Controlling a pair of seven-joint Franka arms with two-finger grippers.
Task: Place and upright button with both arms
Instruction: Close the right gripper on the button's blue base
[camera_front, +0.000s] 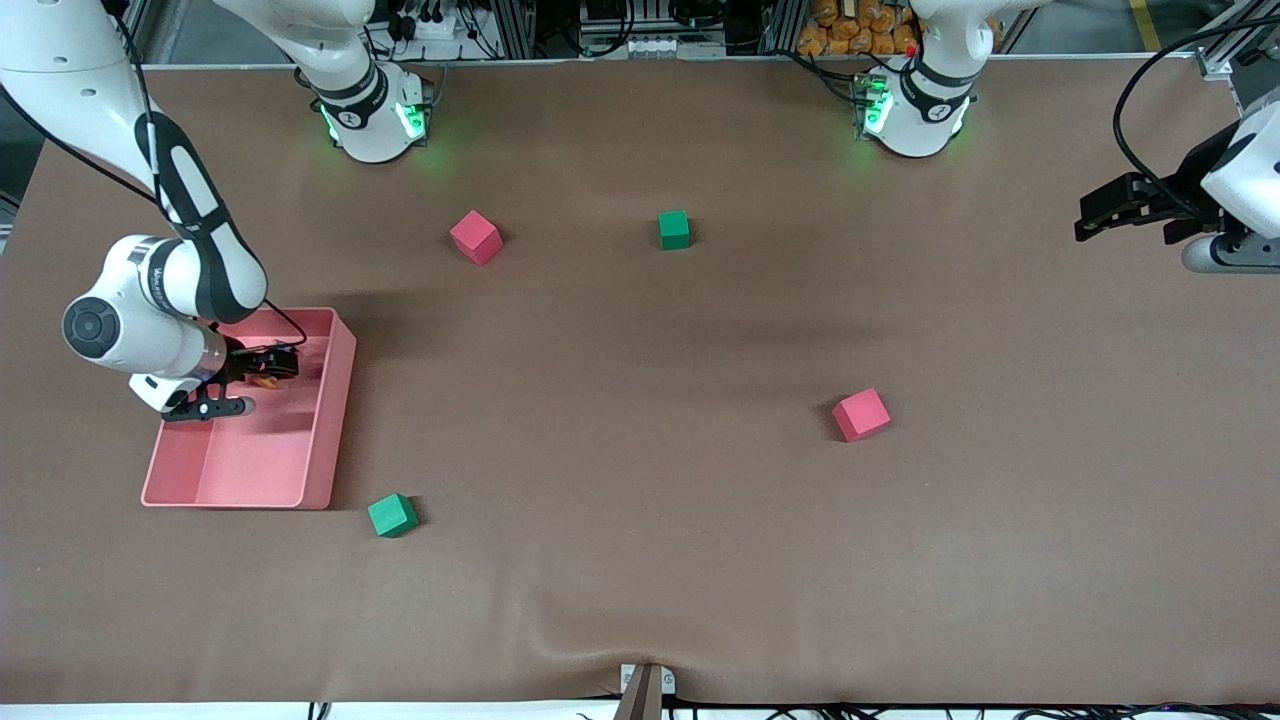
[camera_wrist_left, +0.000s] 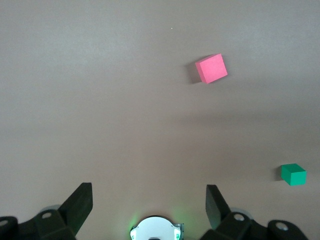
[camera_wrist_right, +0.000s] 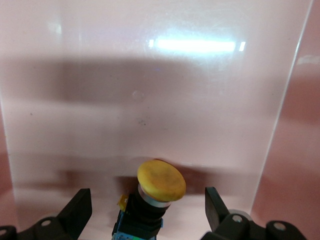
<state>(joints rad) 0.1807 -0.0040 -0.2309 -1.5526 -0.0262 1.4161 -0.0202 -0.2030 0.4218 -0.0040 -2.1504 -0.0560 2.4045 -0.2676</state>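
Looking at front view, you see right gripper (camera_front: 272, 364) inside pink tray (camera_front: 335, 420), button (camera_front: 266, 380) beneath it; left gripper (camera_front: 1100, 215) waits at left arm's end. Left wrist: fingers (camera_wrist_left: 80, 202) wide apart, holding nothing. Right wrist: fingers (camera_wrist_right: 80, 207) spread, button (camera_wrist_right: 152, 197) between, ungripped.

tray walls (camera_front: 340, 400) box right pincer (camera_front: 283, 362) | tabletop (camera_front: 640, 500) open (cubes scattered)
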